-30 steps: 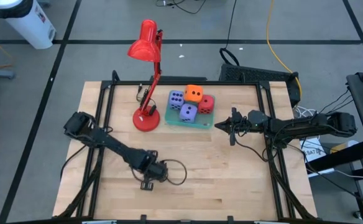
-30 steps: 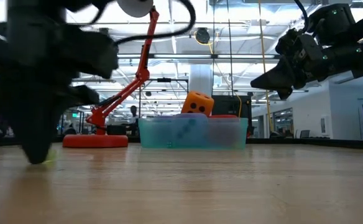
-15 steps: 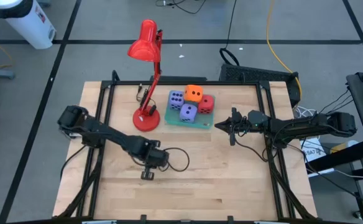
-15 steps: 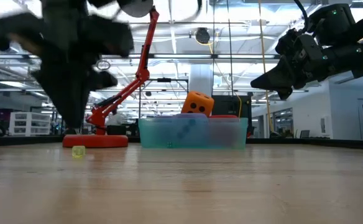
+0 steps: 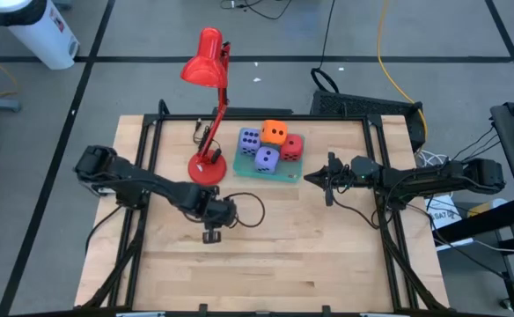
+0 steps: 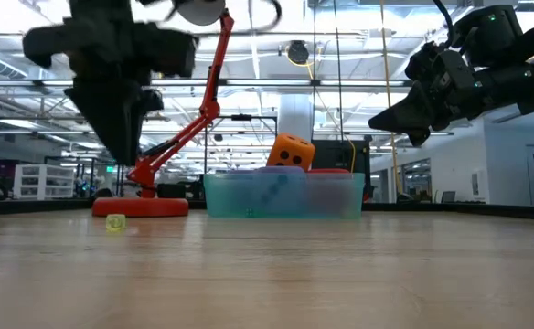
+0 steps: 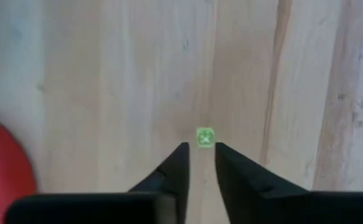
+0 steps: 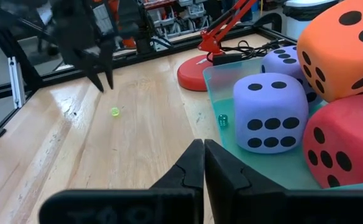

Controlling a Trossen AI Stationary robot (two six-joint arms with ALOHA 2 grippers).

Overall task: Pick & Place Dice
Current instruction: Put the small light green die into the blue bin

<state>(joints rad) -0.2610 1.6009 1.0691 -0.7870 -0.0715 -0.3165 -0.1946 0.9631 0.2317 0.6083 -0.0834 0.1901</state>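
Dice (image 5: 268,145): four stacked in the tray (image 5: 244,169); a tiny green die (image 7: 204,137) lies on the worktop (image 5: 310,255), left gripper (image 7: 199,149) risen, fingers parted; right gripper (image 8: 204,151) clenched, waiting beside the tray.

I work in a robotics lab, part of a large open hall. My wooden tabletop (image 5: 327,246) sits in a black metal frame (image 5: 389,238) at the centre of the high view, on a grey floor marked with dark tape lines (image 5: 90,70). Loose cables (image 5: 389,53) trail across that floor at the upper right. In the low view, the background shows exposed ceiling beams with strip lights (image 6: 340,37), storage shelving (image 6: 29,174) at the left, and glass partitions (image 6: 514,155) at the right.
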